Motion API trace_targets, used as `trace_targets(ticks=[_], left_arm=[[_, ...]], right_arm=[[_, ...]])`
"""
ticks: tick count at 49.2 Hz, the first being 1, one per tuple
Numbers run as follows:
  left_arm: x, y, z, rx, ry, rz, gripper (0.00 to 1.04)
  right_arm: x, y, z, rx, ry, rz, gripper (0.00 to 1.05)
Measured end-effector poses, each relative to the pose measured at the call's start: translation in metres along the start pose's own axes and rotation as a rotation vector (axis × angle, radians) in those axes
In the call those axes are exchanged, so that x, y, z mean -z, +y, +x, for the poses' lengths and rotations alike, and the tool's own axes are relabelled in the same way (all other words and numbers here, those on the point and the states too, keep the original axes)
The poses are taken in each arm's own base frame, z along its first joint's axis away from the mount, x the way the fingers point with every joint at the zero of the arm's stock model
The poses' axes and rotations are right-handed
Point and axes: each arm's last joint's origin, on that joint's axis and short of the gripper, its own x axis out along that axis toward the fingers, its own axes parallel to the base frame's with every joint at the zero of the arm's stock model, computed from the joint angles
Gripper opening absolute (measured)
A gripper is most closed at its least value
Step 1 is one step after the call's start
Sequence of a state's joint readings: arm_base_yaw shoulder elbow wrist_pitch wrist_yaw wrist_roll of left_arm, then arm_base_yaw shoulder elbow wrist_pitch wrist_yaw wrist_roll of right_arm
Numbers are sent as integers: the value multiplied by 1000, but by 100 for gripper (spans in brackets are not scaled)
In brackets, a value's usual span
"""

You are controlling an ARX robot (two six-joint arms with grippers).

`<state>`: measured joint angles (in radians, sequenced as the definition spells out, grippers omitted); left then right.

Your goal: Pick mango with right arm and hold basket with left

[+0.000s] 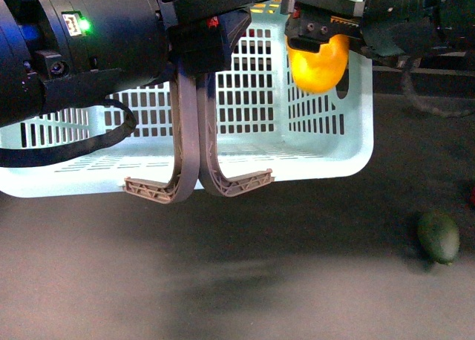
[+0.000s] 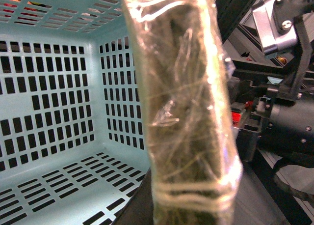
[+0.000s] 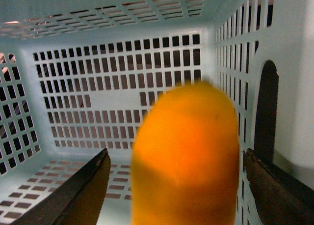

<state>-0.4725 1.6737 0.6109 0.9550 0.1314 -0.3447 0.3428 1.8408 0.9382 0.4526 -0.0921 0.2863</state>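
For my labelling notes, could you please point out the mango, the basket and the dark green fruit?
mango [image 1: 319, 67], front view, its rounded lower end.
basket [image 1: 312, 160], front view, solid band below the slots.
green fruit [image 1: 438, 237], front view, middle of its skin.

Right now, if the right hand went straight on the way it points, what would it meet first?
The right hand, shut on the glossy yellow-orange oval mango, points into the light-turquoise slotted plastic basket. Straight on, the mango would likely meet the basket's slotted inner wall first; depth is unclear.
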Motion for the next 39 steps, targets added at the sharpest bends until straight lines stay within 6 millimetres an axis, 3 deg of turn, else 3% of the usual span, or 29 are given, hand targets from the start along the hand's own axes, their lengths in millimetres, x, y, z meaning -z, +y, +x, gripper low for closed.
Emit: trace_targets(ticks=[6,15,29,39], left_arm=[[0,0,0,5,2,0,8],[3,1,0,-4,12,-5,7],[3,1,0,-8,11,-2,7],[3,1,0,-5,12,-2,8]], right_arm=[[-6,1,4,8,-26,15,98],[-15,6,-6,13,-79,18,97],[-27,9,-84,97,-240,45,97],[-8,5,-138,176,-295,106,97]])
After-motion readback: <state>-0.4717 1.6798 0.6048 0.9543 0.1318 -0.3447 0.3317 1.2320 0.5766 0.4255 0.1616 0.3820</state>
